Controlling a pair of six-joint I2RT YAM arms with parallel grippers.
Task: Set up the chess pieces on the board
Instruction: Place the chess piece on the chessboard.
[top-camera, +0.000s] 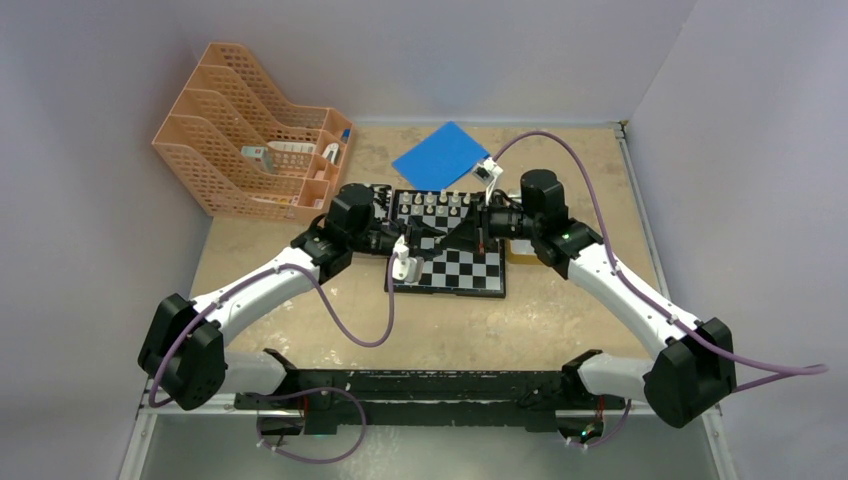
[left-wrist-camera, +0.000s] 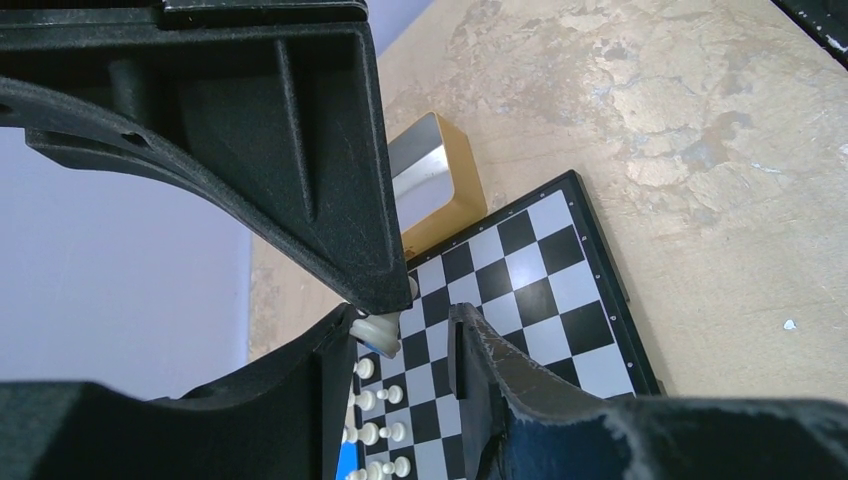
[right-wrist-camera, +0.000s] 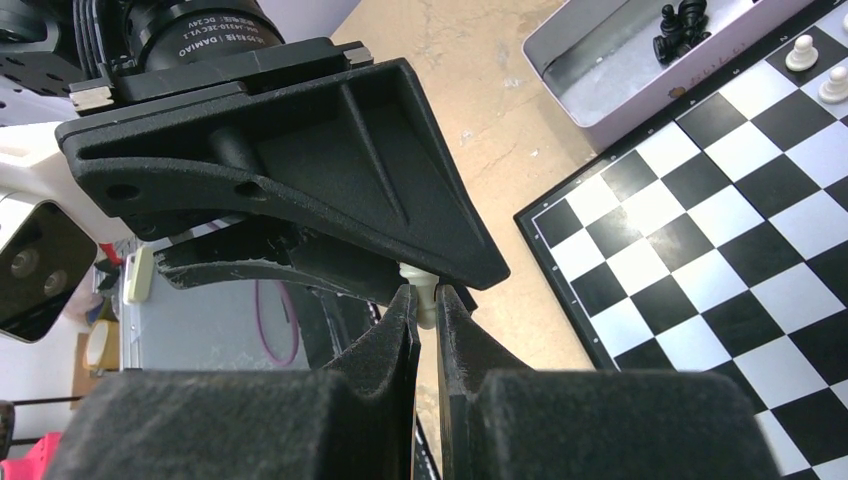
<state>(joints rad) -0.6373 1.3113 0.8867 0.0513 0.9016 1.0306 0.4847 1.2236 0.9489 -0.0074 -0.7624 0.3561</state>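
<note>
The board (top-camera: 455, 270) lies mid-table, with white chess pieces (top-camera: 432, 206) lined along its far rows. Both grippers meet above it. My right gripper (right-wrist-camera: 425, 300) is shut on a small white chess piece (right-wrist-camera: 424, 288), pinched between its tips. In the left wrist view that same piece (left-wrist-camera: 380, 332) hangs under the right arm's finger (left-wrist-camera: 300, 150), beside one finger of my left gripper (left-wrist-camera: 400, 330). The left jaws stand apart around it, with a clear gap to the other finger. More white pieces (left-wrist-camera: 375, 402) stand on the board (left-wrist-camera: 560, 300) below.
An open tin (right-wrist-camera: 600, 75) holding black pieces (right-wrist-camera: 680, 20) sits just off the board's left edge. A blue square sheet (top-camera: 442, 155) lies behind the board. An orange file rack (top-camera: 255, 130) stands at the back left.
</note>
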